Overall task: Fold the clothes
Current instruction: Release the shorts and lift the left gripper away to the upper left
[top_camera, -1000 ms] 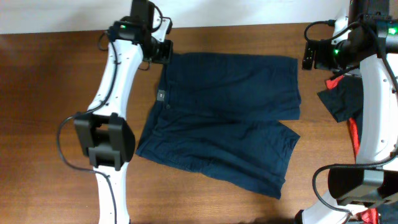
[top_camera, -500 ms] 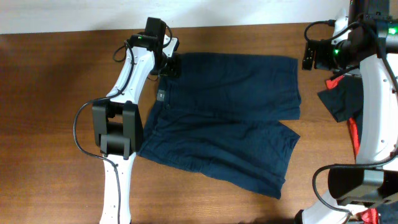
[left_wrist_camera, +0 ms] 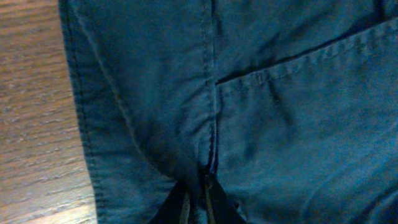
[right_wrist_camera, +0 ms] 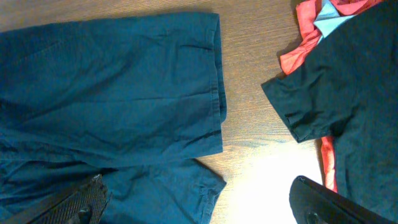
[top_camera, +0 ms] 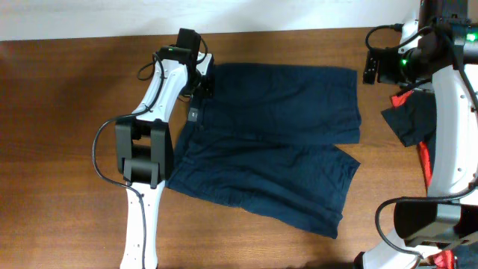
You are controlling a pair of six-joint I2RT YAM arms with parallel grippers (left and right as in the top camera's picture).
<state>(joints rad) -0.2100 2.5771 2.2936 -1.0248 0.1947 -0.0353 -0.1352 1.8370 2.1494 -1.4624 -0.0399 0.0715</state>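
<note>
The left claw is nipped nearly shut on the dark navy shorts at the far corner of their waistband. In the wrist view its tips meet on a vertical seam, and the cloth puckers up into them, which reads as a pinch already taken rather than a hover. That corner is a sensible hold, since lifting it would carry the whole upper leg over in one sheet. From there the shorts spread flat across the worktop, with the waist toward the left arm and the two legs running toward the right arm. The near leg splays at an angle, so the legs are not stacked and no fold looks made yet. The right claw hangs spread wide and empty above the far leg's hem, probably waiting to take that end so both ends rise together. Just beyond it, at the right edge and apart from the shorts, a black shirt lies over a red garment.
</note>
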